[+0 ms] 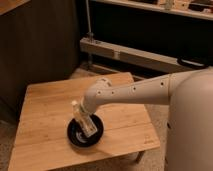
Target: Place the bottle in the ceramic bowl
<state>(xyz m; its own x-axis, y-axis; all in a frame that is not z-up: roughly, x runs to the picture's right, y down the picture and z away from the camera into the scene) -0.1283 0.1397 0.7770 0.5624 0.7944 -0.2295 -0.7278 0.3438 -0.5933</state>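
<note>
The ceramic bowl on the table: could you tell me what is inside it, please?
No bottle can be seen in the ceramic bowl. The gripper above covers part of the bowl.

Materials and finishes. Table: pale wood, visibly grained, matt. Ceramic bowl: black, glossy glaze. Gripper: whitish, with a pale, flat face. Arm: smooth white plastic shell, satin; its gripper sits low over the bowl.
</note>
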